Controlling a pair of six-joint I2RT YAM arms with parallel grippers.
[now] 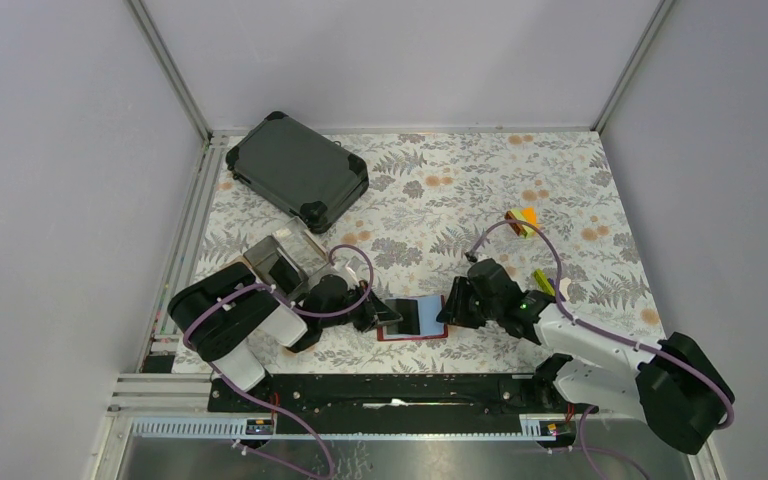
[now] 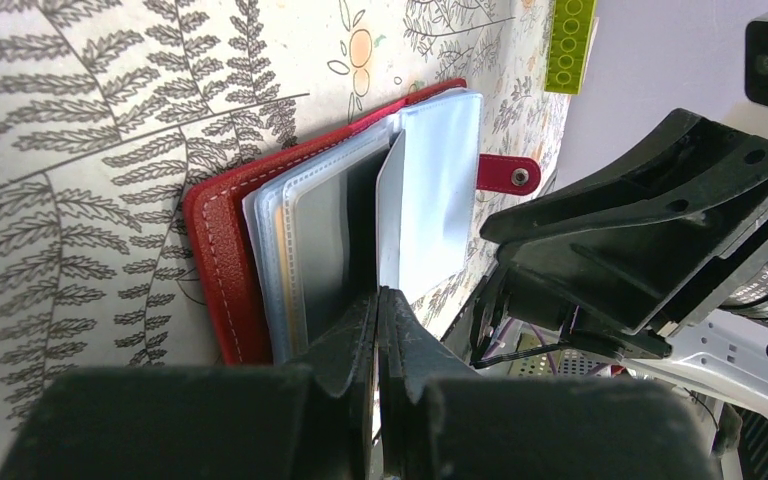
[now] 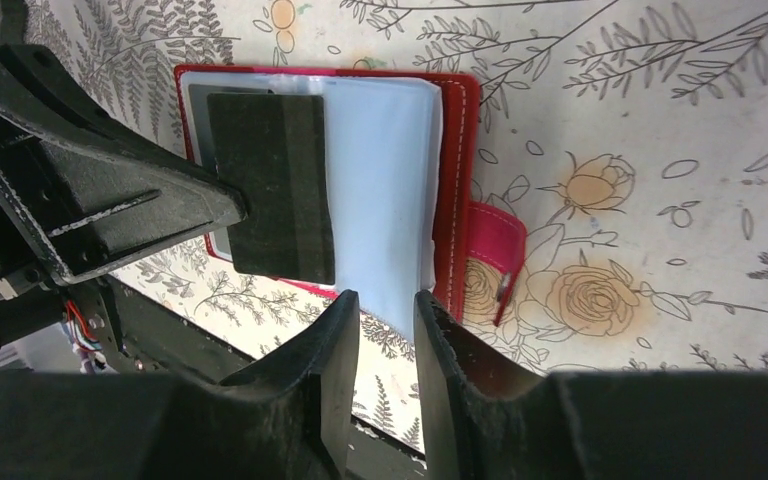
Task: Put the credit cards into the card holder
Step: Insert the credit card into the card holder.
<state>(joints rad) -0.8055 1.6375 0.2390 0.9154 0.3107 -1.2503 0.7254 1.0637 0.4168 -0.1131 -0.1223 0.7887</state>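
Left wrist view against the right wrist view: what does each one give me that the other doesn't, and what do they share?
Only left wrist: the left gripper shut on the card, seen nearly edge-on, and a green block. Only right wrist: that card's dark striped face, and the right gripper with jaws apart. Both: the red card holder lying open on the floral table, snap tab out.

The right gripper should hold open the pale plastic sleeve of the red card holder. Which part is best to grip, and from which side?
Probably the corner of the pale sleeve nearest the right gripper, where it sticks out past the cover of the card holder. Come from that open side, jaws apart; the far part lies under the dark card that the left gripper pinches.
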